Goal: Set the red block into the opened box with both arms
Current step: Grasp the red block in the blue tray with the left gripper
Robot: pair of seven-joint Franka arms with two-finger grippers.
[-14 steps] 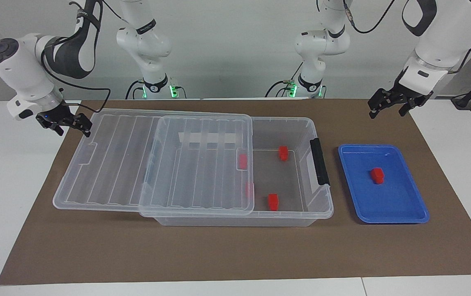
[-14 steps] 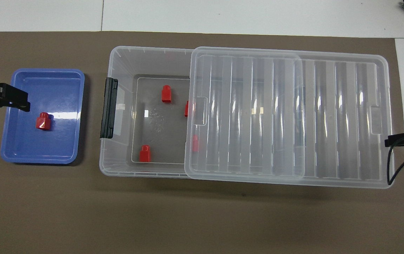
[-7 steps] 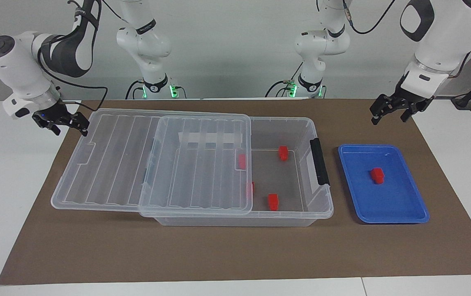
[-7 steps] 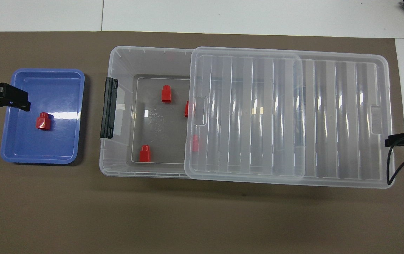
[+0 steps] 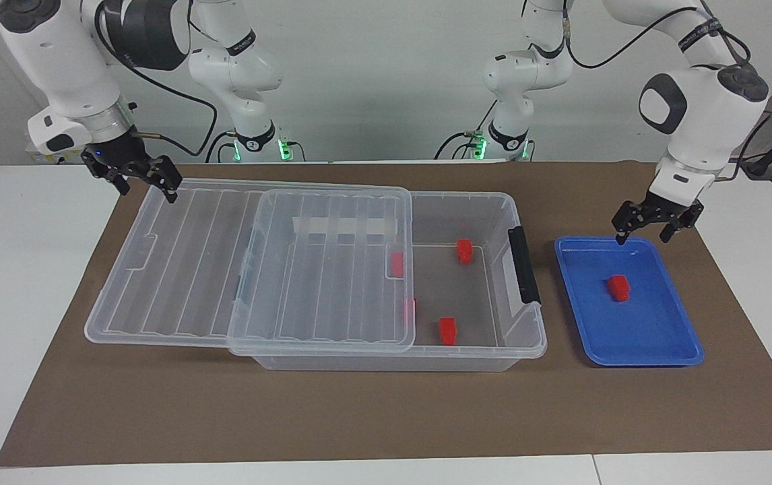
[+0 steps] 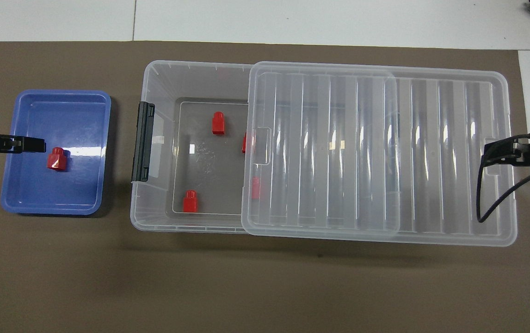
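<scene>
A: Small bright red plastic block (image 5: 618, 287) sits in the shallow blue tray (image 5: 679, 337). Left gripper (image 5: 649, 225), jaws spread and empty, hovers over the tray's middle.

B: Large clear plastic box (image 5: 527, 340) half-uncovered; its lid (image 5: 318, 269) blurs two blocks. Right gripper (image 5: 137, 176), open, hangs over the lid's outer end.

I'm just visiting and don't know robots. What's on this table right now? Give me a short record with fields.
box: clear plastic box, lid slid partway off toward the right arm's end
in box: four red blocks, two partly under the lid
blue tray: beside the box's black latch, holds one red block
left gripper: open, over the blue tray's middle
right gripper: open, above the lid's outer end
held: nothing
</scene>
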